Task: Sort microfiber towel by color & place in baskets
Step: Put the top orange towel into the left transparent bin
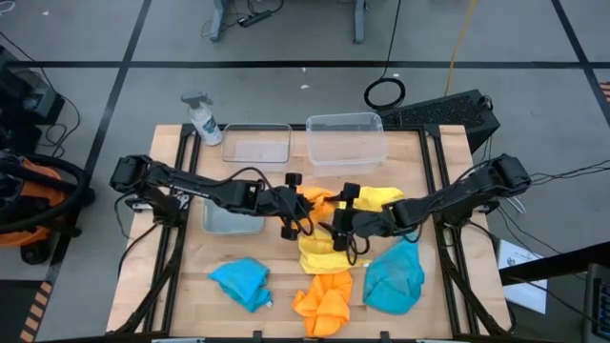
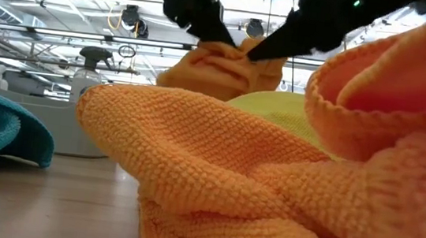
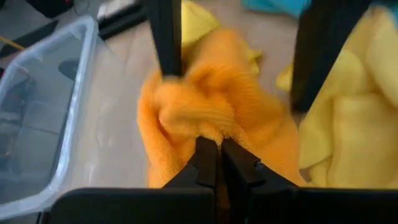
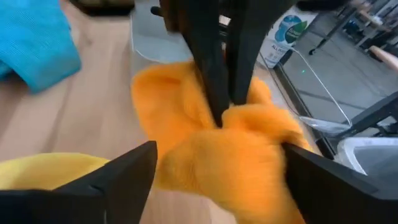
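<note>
Over the table's middle, my left gripper is shut on an orange towel. My right gripper is open, its fingers standing wide on either side of that towel. Two yellow towels lie just right of and nearer than the grippers. Two blue towels and a second orange towel lie along the near edge. Two clear baskets stand at the far edge. A third basket sits under my left arm. My left gripper pinches a bunched fold at the top of the orange towel between its two fingertips, coming from the table's left and slanting down. The towel hangs in a loose bunch below the fingers; its lower end is hidden. I cannot tell whether my right gripper's open fingers touch the towel.
A white spray bottle stands at the far left corner. The two arms meet fingertip to fingertip at the table's middle. Bare wood shows between the left blue towel and the yellow towel.
</note>
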